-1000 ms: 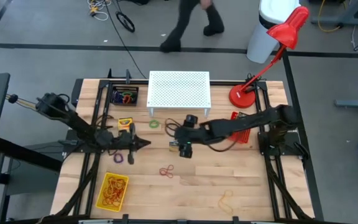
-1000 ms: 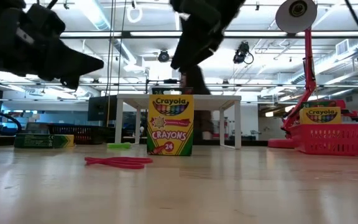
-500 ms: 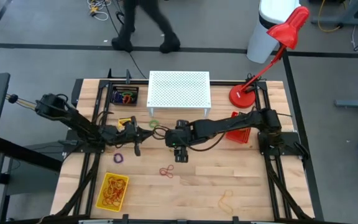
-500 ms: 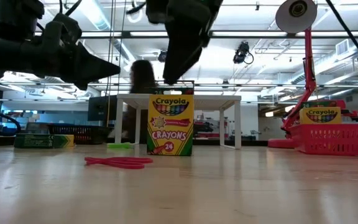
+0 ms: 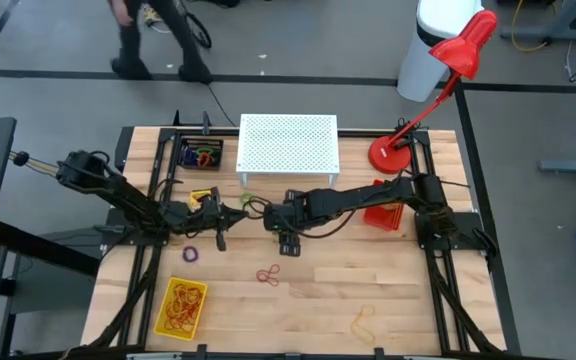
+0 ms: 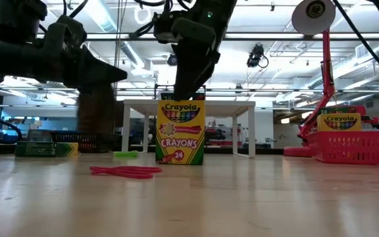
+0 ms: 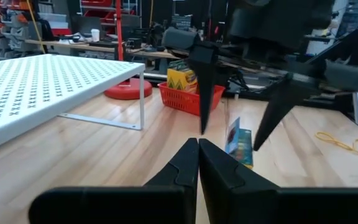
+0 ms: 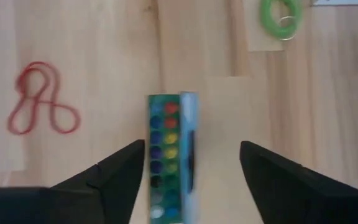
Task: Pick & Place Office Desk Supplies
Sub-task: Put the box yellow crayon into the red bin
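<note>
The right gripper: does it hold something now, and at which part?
Nothing is held. The right gripper stands open above the upright crayon box, fingers apart from its sides. The left gripper is shut and empty.

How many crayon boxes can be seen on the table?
3 boxes: one upright in the middle, one lying flat to its left, one in the red basket; more may be hidden inside it.

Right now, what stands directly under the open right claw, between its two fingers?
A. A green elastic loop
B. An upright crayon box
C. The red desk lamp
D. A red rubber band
B. In the right wrist view the upright crayon box sits in the gap of the right claw, while the red rubber band and green loop lie off to the sides.
</note>
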`<move>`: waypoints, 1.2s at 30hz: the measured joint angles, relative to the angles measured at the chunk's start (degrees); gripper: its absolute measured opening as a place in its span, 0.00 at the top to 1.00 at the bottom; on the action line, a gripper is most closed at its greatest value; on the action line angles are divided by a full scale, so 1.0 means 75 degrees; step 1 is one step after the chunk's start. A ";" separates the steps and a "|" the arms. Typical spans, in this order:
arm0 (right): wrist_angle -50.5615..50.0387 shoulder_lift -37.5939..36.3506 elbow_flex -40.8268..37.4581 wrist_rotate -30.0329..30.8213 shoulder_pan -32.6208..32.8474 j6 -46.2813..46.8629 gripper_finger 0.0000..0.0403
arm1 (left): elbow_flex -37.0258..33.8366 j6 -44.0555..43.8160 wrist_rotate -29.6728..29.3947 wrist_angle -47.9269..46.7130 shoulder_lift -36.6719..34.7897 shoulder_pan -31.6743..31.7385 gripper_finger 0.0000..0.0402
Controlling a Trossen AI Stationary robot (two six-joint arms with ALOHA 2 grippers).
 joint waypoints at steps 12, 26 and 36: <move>-0.0012 0.0501 -0.0008 -0.0337 0.0020 0.0164 0.44 | 0.0002 0.0035 0.0000 0.0003 0.0000 0.0000 0.95; 0.0171 0.0186 -0.0008 -0.0259 0.0036 0.0213 0.71 | 0.0000 0.0017 0.0000 -0.0001 0.0000 0.0000 0.95; -0.2008 -0.1349 -0.0382 0.0680 0.0031 0.0065 0.69 | 0.0002 0.0017 0.0001 -0.0005 0.0000 0.0000 0.95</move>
